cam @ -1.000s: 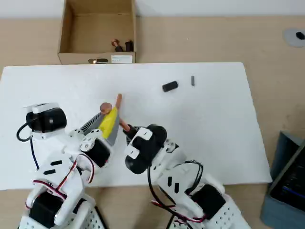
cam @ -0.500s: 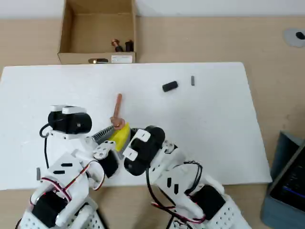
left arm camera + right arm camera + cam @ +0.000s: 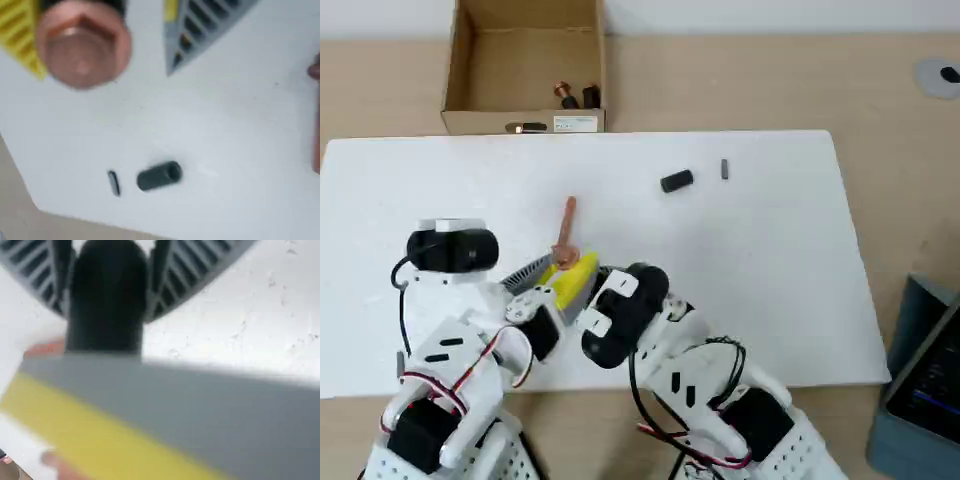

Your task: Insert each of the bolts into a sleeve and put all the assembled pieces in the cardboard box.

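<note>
My left gripper (image 3: 565,273) (image 3: 100,70), one finger yellow and one grey, is open around a copper bolt (image 3: 82,45) whose head (image 3: 564,259) faces its camera. My right gripper (image 3: 107,315) is shut on a black sleeve (image 3: 107,295) right beside it, and the left gripper's grey and yellow finger (image 3: 165,410) crosses just in front. A second copper bolt (image 3: 569,214) (image 3: 316,125) lies on the white mat (image 3: 770,270). A loose black sleeve (image 3: 676,181) (image 3: 159,176) rests farther back. The cardboard box (image 3: 470,75) holds assembled pieces (image 3: 563,94).
A small dark pin (image 3: 724,169) (image 3: 114,183) lies near the loose sleeve. The box stands beyond the mat's far left edge. A grey bin (image 3: 925,380) sits off the mat's right side, and a round port (image 3: 940,76) is in the wooden table.
My left arm swung toward the right arm, carrying the bolt from farther left up against the right gripper's sleeve. The right arm stayed in place.
</note>
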You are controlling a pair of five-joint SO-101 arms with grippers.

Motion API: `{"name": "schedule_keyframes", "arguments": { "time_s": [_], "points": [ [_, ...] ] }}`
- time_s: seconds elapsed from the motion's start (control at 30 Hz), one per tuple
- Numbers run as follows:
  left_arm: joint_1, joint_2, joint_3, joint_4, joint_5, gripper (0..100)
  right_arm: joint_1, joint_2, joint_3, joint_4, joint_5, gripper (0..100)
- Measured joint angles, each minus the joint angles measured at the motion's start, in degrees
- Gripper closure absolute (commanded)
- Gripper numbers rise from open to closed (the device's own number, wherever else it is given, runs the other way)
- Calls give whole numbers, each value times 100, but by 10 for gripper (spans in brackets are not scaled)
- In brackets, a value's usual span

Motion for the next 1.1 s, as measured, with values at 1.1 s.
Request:
{"name": "schedule_keyframes", "arguments": {
  "time_s": [1.1],
  "points": [
    [-3007, -9, 387, 343, -1582, 998, 2013, 0, -9, 88, 0, 989]
  ]
}}
